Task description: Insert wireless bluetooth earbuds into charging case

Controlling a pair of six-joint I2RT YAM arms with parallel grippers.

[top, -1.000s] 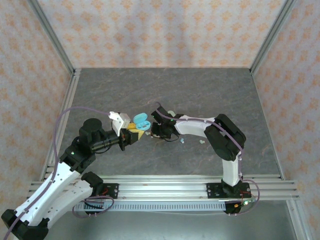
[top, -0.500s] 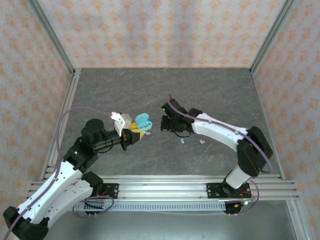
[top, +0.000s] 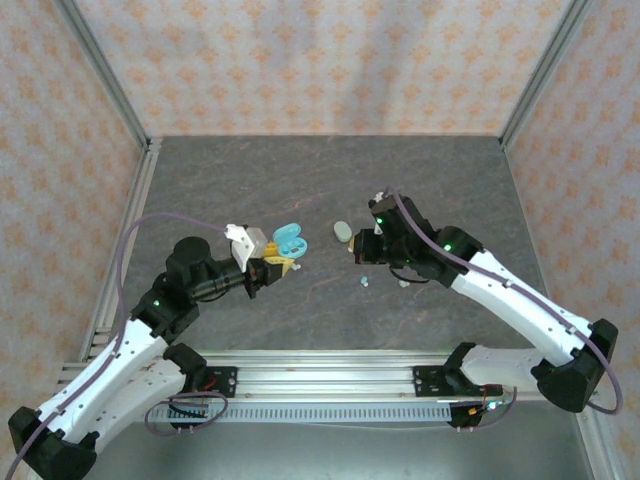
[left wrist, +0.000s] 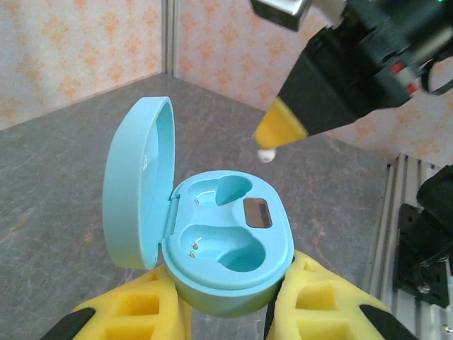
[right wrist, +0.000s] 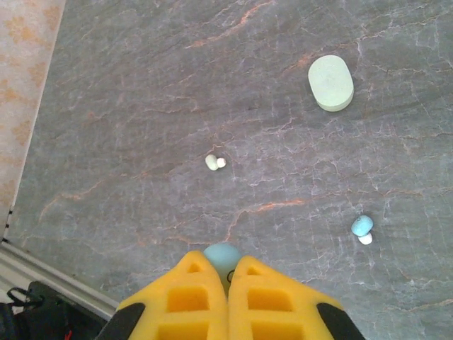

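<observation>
Blue earbud point(right wrist: 223, 256) is sitting at bottom centre. It's tiny, light and slick, so probably apt to squirt out. Right gripper point(right wrist: 228, 278) is pinching its round body, jaws closed on it. Left gripper point(left wrist: 228, 312) is clamping the open case point(left wrist: 226, 244), lower centre.

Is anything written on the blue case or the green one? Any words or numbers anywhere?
No words, numbers or signs can be read anywhere.
The blue case, open, is plain inside, and its small dark window shows nothing.
The pale green case on the table bears no writing that can be seen.
</observation>
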